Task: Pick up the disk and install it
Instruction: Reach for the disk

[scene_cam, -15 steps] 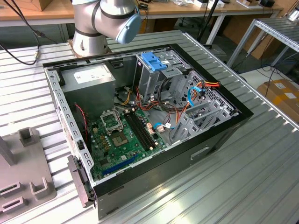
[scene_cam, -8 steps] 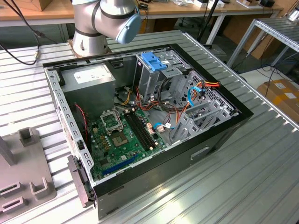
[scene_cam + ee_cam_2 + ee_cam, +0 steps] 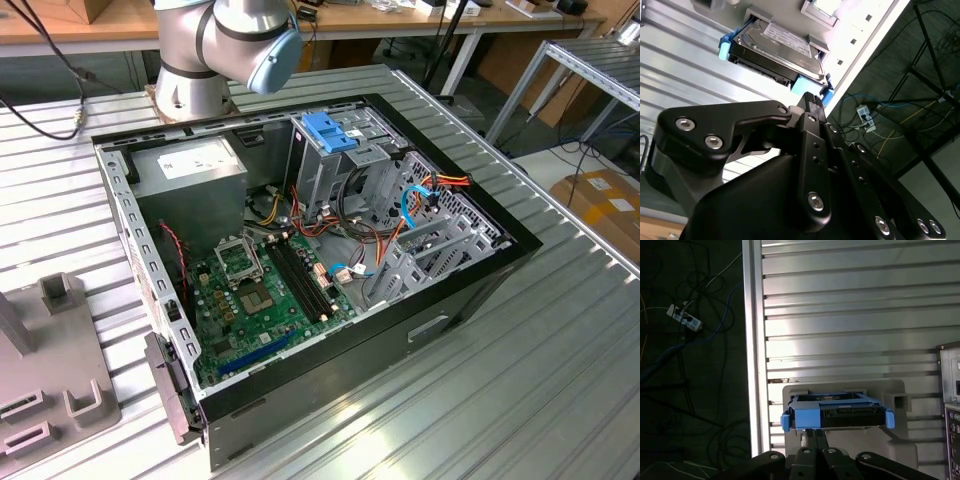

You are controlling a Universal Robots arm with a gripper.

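The disk (image 3: 840, 415) stands upright in a grey holder (image 3: 895, 390) on the slatted metal table, close to the table's edge (image 3: 752, 340). It is dark metal with a white label and blue side rails (image 3: 777, 47). My gripper (image 3: 815, 436) is above the disk's near blue rail, fingers pressed together with nothing between them. In the second wrist view the gripper's tip (image 3: 812, 102) stands above the blue rail. In the exterior view the open computer case (image 3: 480, 285) lies on the table with its blue-topped drive cage (image 3: 330, 130).
The arm's base (image 3: 185, 95) stands behind the case. Inside the case are a grey power supply (image 3: 190, 175), the green motherboard (image 3: 260, 290) and loose cables. A grey fixture (image 3: 50, 390) sits at the exterior view's left. The case back is beside the holder.
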